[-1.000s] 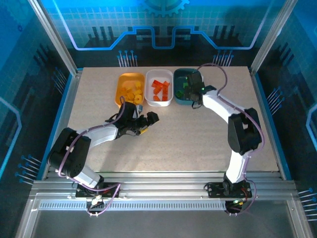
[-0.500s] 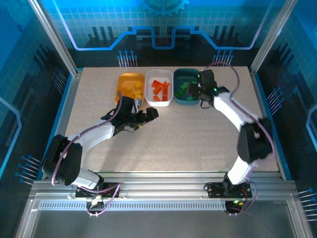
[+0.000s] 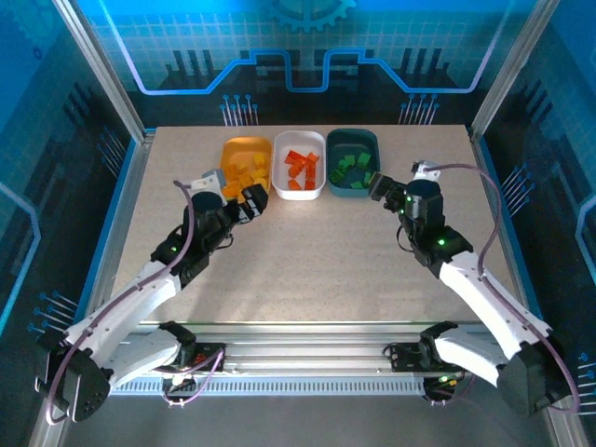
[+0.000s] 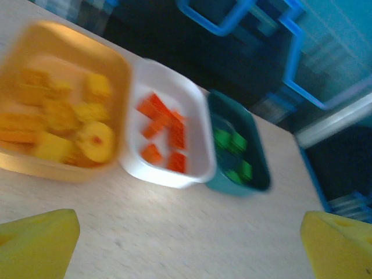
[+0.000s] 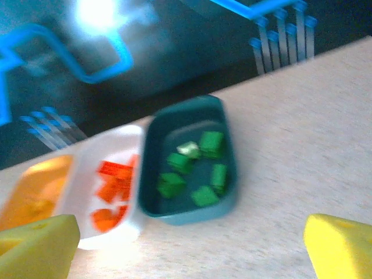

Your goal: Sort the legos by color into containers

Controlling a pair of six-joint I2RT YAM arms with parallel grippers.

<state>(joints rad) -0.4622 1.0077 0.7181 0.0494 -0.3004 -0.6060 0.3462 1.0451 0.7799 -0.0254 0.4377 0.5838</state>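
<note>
Both arms now raised near upper centre: left tool point(image 3: 253, 199) & right tool point(image 3: 380, 186) wide, empty. Legos point(image 3: 298, 169) lie sorted in yellow tray point(image 3: 244, 144), white tray point(image 3: 277, 168), teal tray point(image 3: 354, 133); task prob. done.

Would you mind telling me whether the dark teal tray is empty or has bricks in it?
Not empty: several green bricks lie inside the dark teal tray, clear in the right wrist view.
</note>
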